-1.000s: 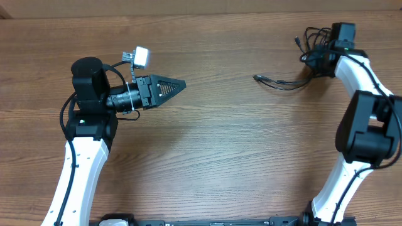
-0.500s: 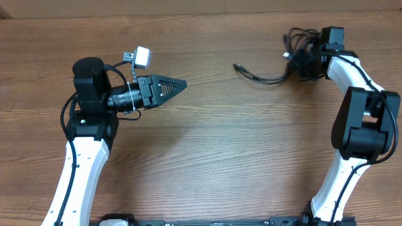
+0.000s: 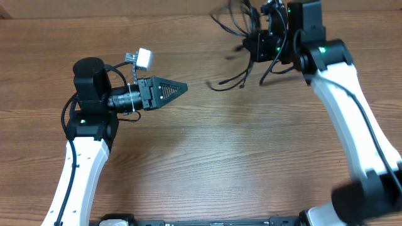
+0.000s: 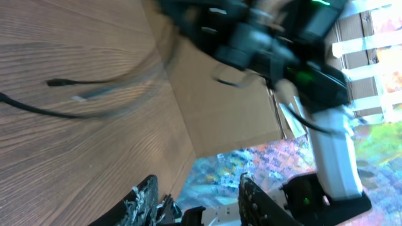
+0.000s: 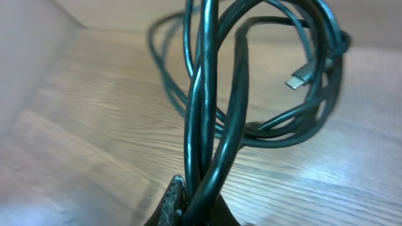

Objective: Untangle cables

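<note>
The right arm [image 3: 330, 78] reaches across to the far edge of the worktop [image 3: 207, 157]. The right jaws are clamped on the black cables [image 3: 251, 28], holding the bundle up near the top middle of the overhead view. Loops rise blurred above the grip, while several loose ends trail down and to the left over the wood; I cannot tell whether their tips touch it. From the right wrist camera, two thick strands run straight up out of the closed jaws, pressed together and crossing. More loops spread out behind them above the worktop. A small metal plug [image 5: 298, 78] shows at the end of one strand, at the upper right. The left arm [image 3: 81, 163] stands well apart on the left side, its wrist turned so that the left jaws point to the right, toward the hanging ends but not near them. The left wrist camera shows the two fingers [image 4: 146, 199] with a clear gap between them and nothing in it, so the left jaws are open. That same view catches the cables as smeared dark lines over the wood, with the right arm beyond them.
</note>
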Robot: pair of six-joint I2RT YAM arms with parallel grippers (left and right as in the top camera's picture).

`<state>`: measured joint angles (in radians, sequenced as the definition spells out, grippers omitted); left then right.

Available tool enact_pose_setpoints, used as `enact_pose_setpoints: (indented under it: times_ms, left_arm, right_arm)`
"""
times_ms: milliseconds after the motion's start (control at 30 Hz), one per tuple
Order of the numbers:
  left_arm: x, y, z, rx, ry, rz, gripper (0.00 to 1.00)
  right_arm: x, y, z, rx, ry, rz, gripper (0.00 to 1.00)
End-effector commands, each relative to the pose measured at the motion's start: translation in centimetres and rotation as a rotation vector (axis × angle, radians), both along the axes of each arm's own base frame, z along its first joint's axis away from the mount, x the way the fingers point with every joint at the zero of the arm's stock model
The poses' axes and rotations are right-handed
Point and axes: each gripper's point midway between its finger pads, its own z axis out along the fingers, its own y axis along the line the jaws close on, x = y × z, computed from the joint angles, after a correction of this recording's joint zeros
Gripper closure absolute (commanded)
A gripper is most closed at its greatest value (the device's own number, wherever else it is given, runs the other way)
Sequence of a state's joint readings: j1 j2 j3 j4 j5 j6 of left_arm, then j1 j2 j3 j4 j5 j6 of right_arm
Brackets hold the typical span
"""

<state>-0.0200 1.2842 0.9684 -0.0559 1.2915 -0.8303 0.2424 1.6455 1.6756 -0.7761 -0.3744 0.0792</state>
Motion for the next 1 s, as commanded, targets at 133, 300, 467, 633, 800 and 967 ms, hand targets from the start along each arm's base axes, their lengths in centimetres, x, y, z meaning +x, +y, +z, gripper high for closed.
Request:
enact_pose_setpoints:
  times_ms: [133, 300, 467, 633, 800, 967]
  left_arm:
    - [-1.3, -0.5, 0.7, -0.021, -0.051, -0.087, 0.58]
    - [-0.4, 0.2, 0.5, -0.008, -0.050, -0.035, 0.42]
    - [1.3, 1.9, 0.1, 0.019, -0.051, 0.069, 0.39]
    - [1.6, 2.6, 0.1, 0.026, -0.072, 0.087, 0.38]
    - [1.4, 2.6, -0.4, 0.028, -0.037, 0.086, 0.37]
    - [1.0, 2.5, -1.4, 0.045, -0.005, 0.079, 0.38]
  right_arm:
    - [-5.1, 0.4, 5.7, 0.025, -0.058, -0.018, 0.96]
    - [-9.1, 1.5, 4.4, -0.003, 0.058, 0.030, 0.96]
    - [-12.9, 3.4, 2.3, -0.052, 0.177, 0.116, 0.96]
    - [-16.0, 6.4, 2.1, -0.033, 0.231, 0.225, 0.96]
    - [-17.0, 8.8, 2.8, -0.020, 0.188, 0.285, 0.96]
    - [-16.8, 10.0, 3.8, 0.008, 0.137, 0.309, 0.96]
